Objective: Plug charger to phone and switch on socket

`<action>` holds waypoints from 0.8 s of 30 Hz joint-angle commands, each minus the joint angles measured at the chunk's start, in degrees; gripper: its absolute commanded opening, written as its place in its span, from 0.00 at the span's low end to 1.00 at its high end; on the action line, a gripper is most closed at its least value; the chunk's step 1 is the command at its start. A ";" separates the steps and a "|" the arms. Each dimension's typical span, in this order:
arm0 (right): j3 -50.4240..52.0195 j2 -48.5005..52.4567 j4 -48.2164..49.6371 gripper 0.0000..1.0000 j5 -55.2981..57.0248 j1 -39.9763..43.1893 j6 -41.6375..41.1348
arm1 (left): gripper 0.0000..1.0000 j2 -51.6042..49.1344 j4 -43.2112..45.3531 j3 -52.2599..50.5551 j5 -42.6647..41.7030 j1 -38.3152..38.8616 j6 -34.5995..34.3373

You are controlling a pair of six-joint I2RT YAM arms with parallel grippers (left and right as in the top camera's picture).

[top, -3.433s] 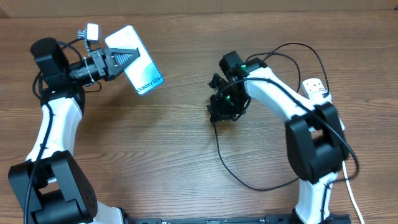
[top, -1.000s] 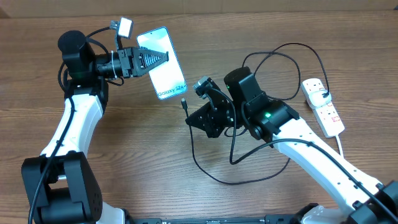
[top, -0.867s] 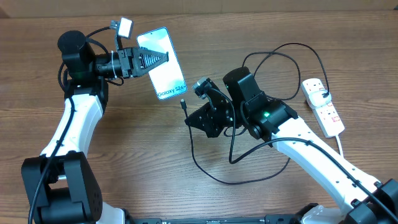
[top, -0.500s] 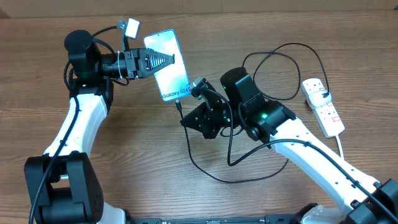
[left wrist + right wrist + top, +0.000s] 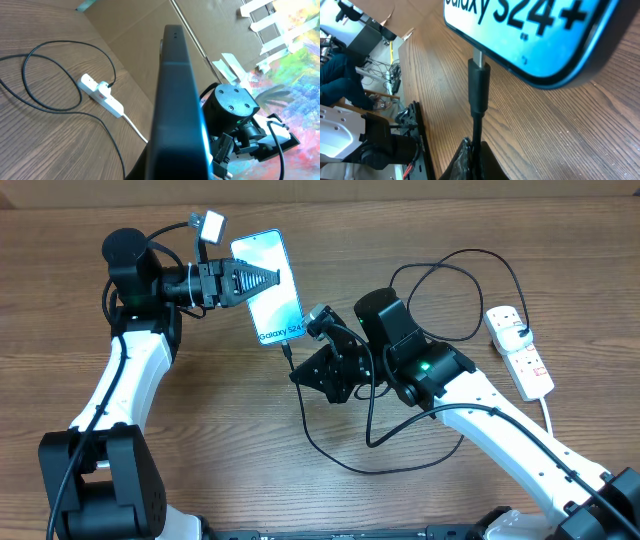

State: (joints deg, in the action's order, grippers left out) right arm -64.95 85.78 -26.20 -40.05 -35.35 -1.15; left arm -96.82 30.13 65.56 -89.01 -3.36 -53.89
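Note:
My left gripper [image 5: 262,280] is shut on the phone [image 5: 275,300], holding it above the table with its blue-white "Galaxy S24" screen up; the left wrist view shows its dark edge [image 5: 177,110]. My right gripper [image 5: 300,370] is shut on the charger [image 5: 370,425], a thin black cable. In the right wrist view the charger's plug [image 5: 479,87] has its metal tip at the phone's bottom edge [image 5: 540,35], with my right gripper [image 5: 476,155] pinching the cable just below. The white socket [image 5: 520,350] lies at the far right.
The charger's cable loops over the wood table [image 5: 250,450] between my right arm and the socket. The socket's white cord [image 5: 560,480] runs toward the front right. The socket also shows in the left wrist view [image 5: 100,93].
Both arms came together: the left moved the phone right and down, the right brought the plug up left to the phone's bottom edge. Over the last half second almost nothing moved.

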 commanded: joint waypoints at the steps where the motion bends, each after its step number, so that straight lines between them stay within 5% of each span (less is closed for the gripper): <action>1: -2.27 0.20 0.85 0.04 0.11 -0.26 1.01 | 0.04 0.07 0.70 0.39 -1.49 0.17 0.09; 24: -2.27 0.20 2.75 0.04 4.44 0.31 1.01 | 0.04 0.07 3.48 0.39 -1.53 0.17 0.13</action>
State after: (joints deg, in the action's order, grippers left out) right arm -64.95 85.80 -24.45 -37.30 -35.40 -0.73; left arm -96.82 32.86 65.56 -88.97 -3.40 -53.89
